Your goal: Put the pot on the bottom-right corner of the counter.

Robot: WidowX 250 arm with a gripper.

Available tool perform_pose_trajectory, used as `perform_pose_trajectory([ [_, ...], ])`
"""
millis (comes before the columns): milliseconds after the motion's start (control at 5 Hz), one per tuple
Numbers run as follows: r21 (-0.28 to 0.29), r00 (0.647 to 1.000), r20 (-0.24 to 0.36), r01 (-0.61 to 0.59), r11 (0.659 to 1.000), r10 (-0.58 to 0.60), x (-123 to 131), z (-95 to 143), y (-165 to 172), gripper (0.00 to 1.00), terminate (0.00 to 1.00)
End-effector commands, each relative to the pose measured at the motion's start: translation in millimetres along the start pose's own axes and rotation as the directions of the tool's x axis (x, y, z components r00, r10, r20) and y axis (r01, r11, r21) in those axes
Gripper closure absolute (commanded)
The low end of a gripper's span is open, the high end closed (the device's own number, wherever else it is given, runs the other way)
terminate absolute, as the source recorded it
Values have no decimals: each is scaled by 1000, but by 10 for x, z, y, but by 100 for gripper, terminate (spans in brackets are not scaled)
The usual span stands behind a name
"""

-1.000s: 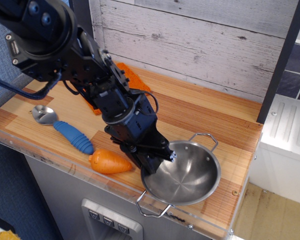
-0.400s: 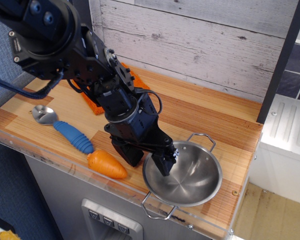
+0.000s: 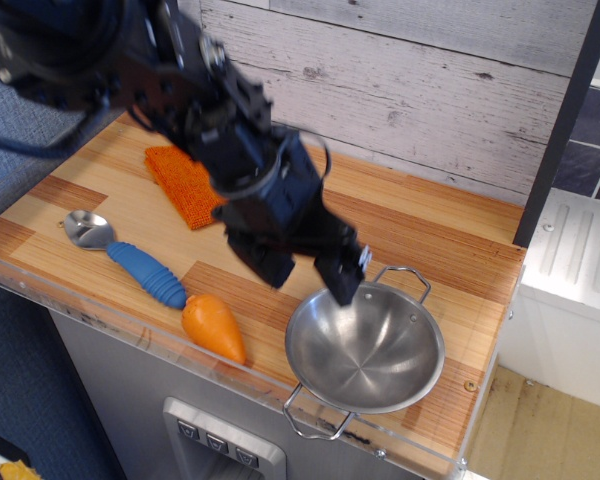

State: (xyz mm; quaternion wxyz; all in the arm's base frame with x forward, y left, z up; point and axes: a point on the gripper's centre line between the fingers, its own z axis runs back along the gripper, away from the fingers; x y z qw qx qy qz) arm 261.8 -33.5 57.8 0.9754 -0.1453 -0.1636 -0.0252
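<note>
The shiny steel pot point(image 3: 368, 350) with two wire loop handles sits on the striped wooden counter point(image 3: 450, 250) near its front right corner. My black gripper point(image 3: 310, 275) is open and empty, raised above the pot's left rim, slightly blurred. One finger point(image 3: 342, 272) hangs over the pot's back-left rim and the other point(image 3: 273, 268) is to the left, outside the pot. Neither touches the pot.
An orange carrot point(image 3: 214, 326) lies at the counter's front edge, left of the pot. A spoon with a blue handle point(image 3: 130, 262) lies further left. An orange cloth point(image 3: 185, 185) lies at the back left. A white ribbed surface point(image 3: 575, 260) is on the right.
My gripper has let go of the pot's rim and risen up and back. The pot stays at the front right corner. The carrot has turned slightly.
</note>
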Motion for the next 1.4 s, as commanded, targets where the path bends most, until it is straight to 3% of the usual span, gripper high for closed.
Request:
perform_pose_trajectory([
  [0,-20,986,165,2,1000,2,319,638,-105,0,0],
  [400,-31,958,287,0,1000,9,442,1050,-231,0,0],
  [1000,-31,958,287,0,1000,9,442,1050,-231,0,0],
  [1200,-31,958,287,0,1000,9,442,1050,-231,0,100],
])
